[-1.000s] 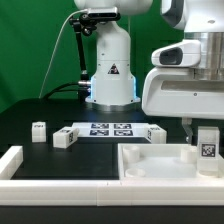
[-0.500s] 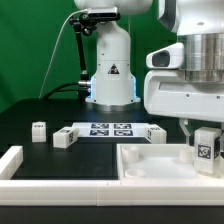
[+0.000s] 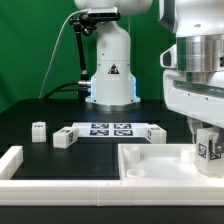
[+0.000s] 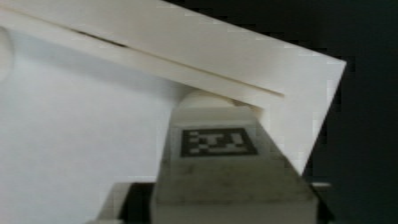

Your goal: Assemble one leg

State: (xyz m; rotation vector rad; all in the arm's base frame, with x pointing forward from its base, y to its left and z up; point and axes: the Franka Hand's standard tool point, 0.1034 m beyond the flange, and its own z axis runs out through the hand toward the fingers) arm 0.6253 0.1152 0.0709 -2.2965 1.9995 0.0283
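One leg (image 3: 208, 150) is clamped in my end effector (image 3: 206, 140) w/ tag facing out, upright over the tray (image 3: 150, 168) toward the exterior view's right; can't tell if it touches the tray floor. A 2nd leg (image 3: 63, 138) and 3rd leg (image 3: 38, 130) sit on the counter (image 3: 25, 112) near the marker board (image 3: 108, 129), well apart from me.

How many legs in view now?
4 legs: two on the table at the exterior view's left, one to the exterior view's right of the marker board, one in the gripper over the tray. More may be hidden.
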